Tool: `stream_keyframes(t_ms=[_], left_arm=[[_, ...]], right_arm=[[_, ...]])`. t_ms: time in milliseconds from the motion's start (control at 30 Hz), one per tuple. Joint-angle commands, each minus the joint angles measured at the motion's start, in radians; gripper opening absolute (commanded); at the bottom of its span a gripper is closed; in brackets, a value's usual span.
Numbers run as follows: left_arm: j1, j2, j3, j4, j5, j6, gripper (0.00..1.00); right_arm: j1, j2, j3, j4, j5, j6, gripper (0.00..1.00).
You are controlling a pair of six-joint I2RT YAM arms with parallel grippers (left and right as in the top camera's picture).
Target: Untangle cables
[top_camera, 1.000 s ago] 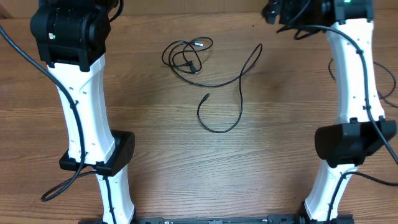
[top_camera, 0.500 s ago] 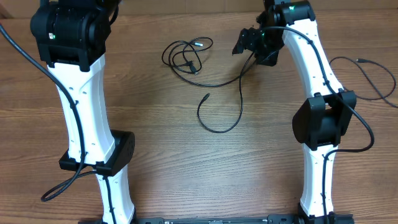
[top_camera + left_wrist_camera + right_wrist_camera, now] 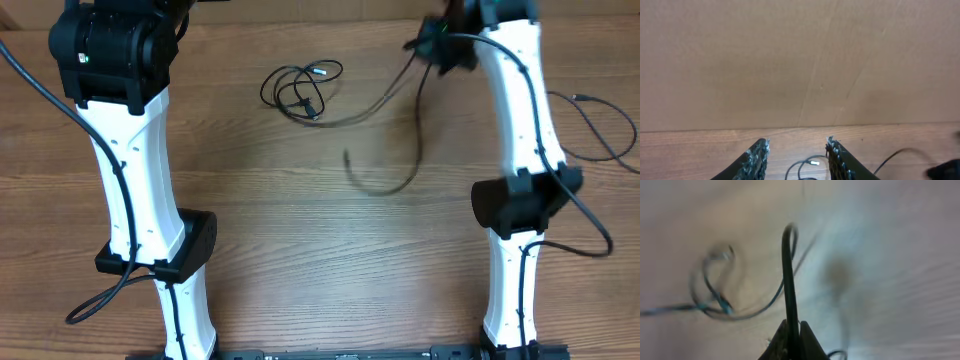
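Wood table (image 3: 300, 260) — cardboard wall (image 3: 790, 60) behind | right fingers (image 3: 810, 345) pinch cables (image 3: 788, 280) | left fingers (image 3: 755, 160) apart

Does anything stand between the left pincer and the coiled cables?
Nothing visible does. The coiled cables lie on the table ahead of the open left pincer; the right pincer, shut on one strand, is off to the side.

The cables (image 3: 298, 92) lay coiled on the surface (image 3: 300, 250) toward its far edge, left of the right tool (image 3: 428, 50). One strand ran rightward from the coil into that tool.
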Motion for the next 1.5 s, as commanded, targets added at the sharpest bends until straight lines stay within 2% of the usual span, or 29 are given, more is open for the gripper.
stream_keyframes(t_ms=[0,67,200,367,500,667,733,800,833,900,1033,1233,1467], left_arm=[[0.006,0.004,0.006,0.018,-0.013,0.023,0.40],[0.006,0.004,0.006,0.034,-0.013,0.023,0.40],[0.006,0.004,0.006,0.067,-0.013,0.022,0.40],[0.006,0.004,0.006,0.103,-0.013,0.021,0.40],[0.006,0.004,0.006,0.127,-0.013,0.018,0.40],[0.005,0.004,0.002,0.154,-0.004,0.010,0.39],[0.005,0.005,0.002,0.168,0.002,-0.008,0.39],[0.005,0.007,0.002,0.177,0.002,-0.026,0.39],[0.005,0.009,0.002,0.181,0.003,-0.036,0.39],[0.005,0.010,0.002,0.184,0.002,-0.039,0.38],[0.005,0.011,0.002,0.181,0.003,-0.043,0.38],[0.005,0.011,0.002,0.172,0.006,-0.043,0.38],[0.005,0.011,0.002,0.164,0.005,-0.042,0.38]], right_arm=[[-0.006,-0.125,0.308,-0.033,0.222,-0.030,0.04],[-0.006,-0.178,0.420,-0.032,0.303,-0.029,0.04],[-0.006,-0.330,0.415,0.018,0.499,-0.031,0.04],[-0.006,-0.432,0.415,0.019,0.775,-0.089,0.04],[-0.009,-0.479,0.415,-0.043,1.026,-0.095,0.04],[-0.053,-0.499,0.415,-0.138,1.129,-0.094,0.04],[-0.082,-0.499,0.415,-0.137,1.030,-0.093,0.04],[-0.107,-0.492,0.415,-0.135,0.810,-0.093,0.04],[-0.129,-0.477,0.415,-0.131,0.573,-0.094,0.04],[-0.144,-0.441,0.415,-0.121,0.322,-0.094,0.04],[-0.132,-0.343,0.415,-0.058,0.024,-0.095,0.04],[-0.065,-0.255,0.415,0.087,-0.181,-0.094,0.04],[-0.021,-0.264,0.415,0.202,-0.202,-0.110,0.04]])
